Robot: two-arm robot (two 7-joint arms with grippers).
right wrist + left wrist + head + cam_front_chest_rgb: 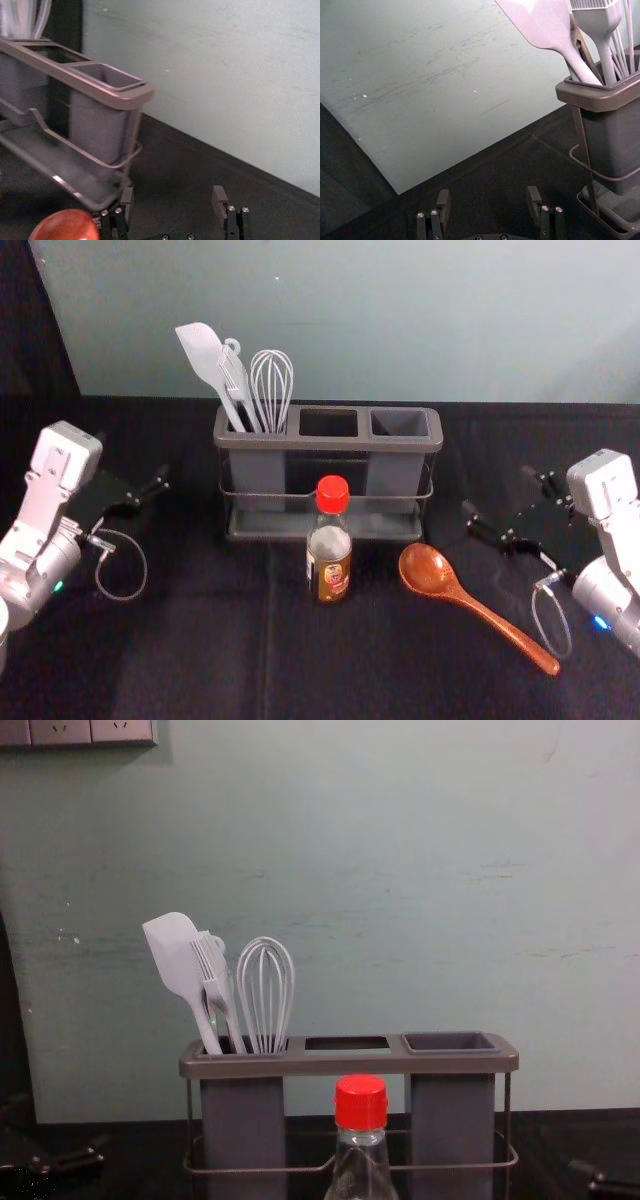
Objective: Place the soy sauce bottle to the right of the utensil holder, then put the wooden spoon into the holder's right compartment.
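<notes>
In front of the utensil holder (328, 443) stands the soy sauce bottle (329, 558); front-right lies the wooden spoon (480, 610). The left pincer (143, 488) and right pincer (497, 492) flank it, spread open.

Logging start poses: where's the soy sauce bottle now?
In the head view, the bottle stands upright just in front of the utensil holder, near the view's middle, with the wooden spoon to its right.
</notes>
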